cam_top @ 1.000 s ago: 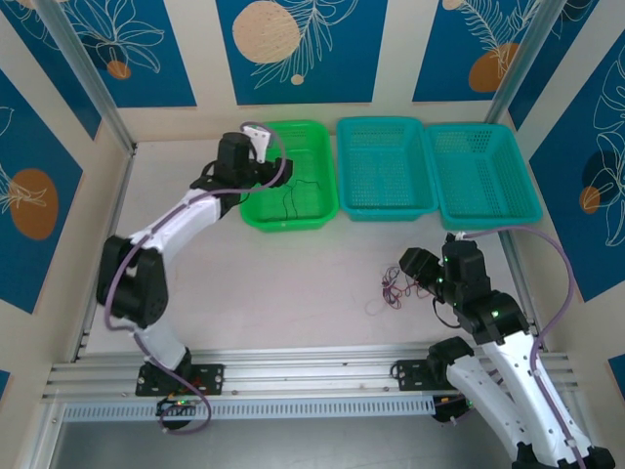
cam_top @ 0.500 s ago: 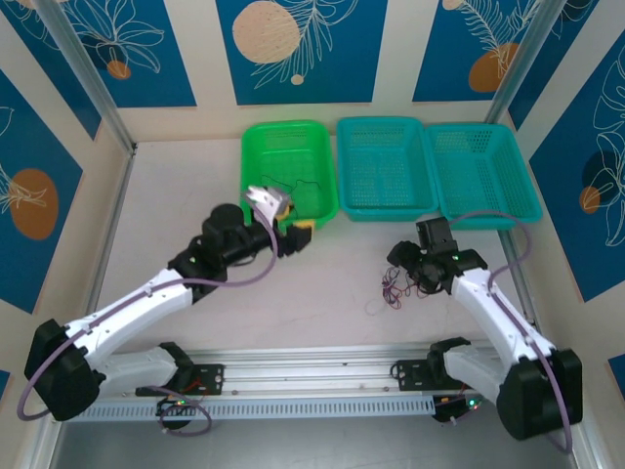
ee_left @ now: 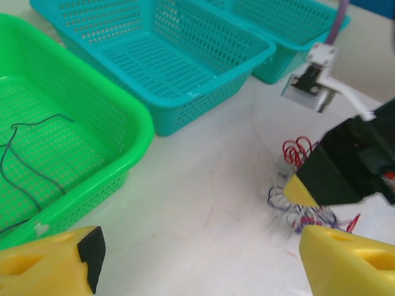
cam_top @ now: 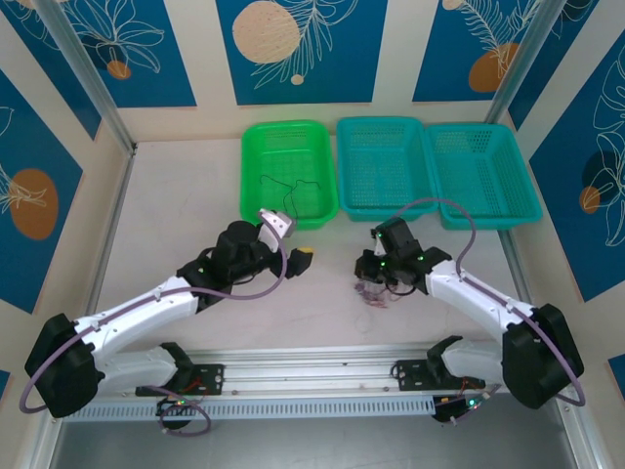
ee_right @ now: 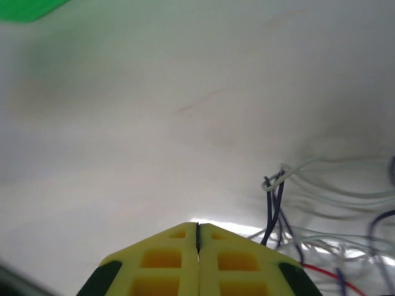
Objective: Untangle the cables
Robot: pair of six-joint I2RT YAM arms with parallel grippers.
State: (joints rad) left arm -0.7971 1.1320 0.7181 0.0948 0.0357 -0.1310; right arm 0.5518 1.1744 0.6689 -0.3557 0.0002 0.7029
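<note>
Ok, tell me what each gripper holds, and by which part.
Left gripper: open, holding nothing. Right gripper: shut flush beside the tangled cables; no wire shows between its fingers, so a hold cannot be confirmed.

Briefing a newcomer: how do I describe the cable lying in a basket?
Along the far edge of the table stand three baskets: the green basket on the left, two teal baskets beside it. On the green one's floor lies one thin black cable, loose and alone, unlike the red, whitish and purple-blue tangle on the bare table.
</note>
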